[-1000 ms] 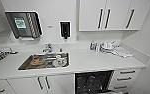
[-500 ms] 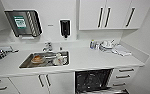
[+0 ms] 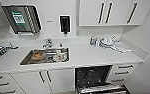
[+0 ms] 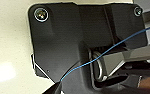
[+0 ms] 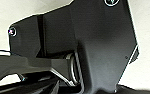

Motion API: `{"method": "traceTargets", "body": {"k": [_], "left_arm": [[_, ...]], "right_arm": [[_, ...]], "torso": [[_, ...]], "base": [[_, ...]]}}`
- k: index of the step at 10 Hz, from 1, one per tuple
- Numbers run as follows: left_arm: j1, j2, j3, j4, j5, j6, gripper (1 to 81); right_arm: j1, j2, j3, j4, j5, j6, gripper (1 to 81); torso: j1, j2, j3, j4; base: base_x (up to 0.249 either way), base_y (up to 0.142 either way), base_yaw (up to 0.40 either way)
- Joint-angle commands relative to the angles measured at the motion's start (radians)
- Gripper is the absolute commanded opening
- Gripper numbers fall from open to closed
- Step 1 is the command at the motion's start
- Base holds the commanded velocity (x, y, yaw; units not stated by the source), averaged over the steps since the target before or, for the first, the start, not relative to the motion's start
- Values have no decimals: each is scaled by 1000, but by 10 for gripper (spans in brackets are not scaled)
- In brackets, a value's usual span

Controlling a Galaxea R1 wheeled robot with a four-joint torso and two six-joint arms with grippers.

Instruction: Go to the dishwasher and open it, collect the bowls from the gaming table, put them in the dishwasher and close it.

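The dishwasher (image 3: 92,76) stands open under the white counter (image 3: 91,56), right of the sink. Its dark inside shows wire racks, and its door (image 3: 101,89) is folded down at the bottom edge of the head view. In the left wrist view my arm's dark plate (image 4: 66,42) hangs over a pale surface, with a thin blue cable (image 4: 111,48) crossing it. The right wrist view shows the other dark plate (image 5: 96,42) against a pale background.
A steel sink (image 3: 44,56) holds dishes, with a tap (image 3: 48,43) behind it. More dishes and a cloth (image 3: 111,42) lie at the counter's right. White drawers (image 3: 124,72) are right of the dishwasher, and wall cupboards (image 3: 111,12) hang above. A dark soap dispenser (image 3: 65,24) is on the wall.
The whole head picture has shifted slightly, so the camera has moved a little. Nothing on the counter or at the dishwasher has changed.
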Motion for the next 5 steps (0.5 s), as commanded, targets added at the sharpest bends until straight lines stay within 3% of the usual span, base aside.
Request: {"method": "traceTargets", "body": {"k": [1,3,4,5], "left_arm": [[-31,-10,0,-3,66,-1,811],[-31,-10,0,-3,66,-1,811],[-29,-10,0,-2,66,-1,811],[-31,-10,0,-2,66,-1,811]], "right_arm": [[16,45,-95,312,0,-310,811],[27,-7,-19,336,-4,-318,811],[26,-17,3,335,-4,-318,811],[24,-17,3,336,-6,-318,811]], "torso": [[-63,98,0,0],[-109,168,0,0],[-135,207,21,0],[-159,244,99,0]], "base": [[0,0,0],[0,0,0],[0,0,0],[0,0,0]]}}
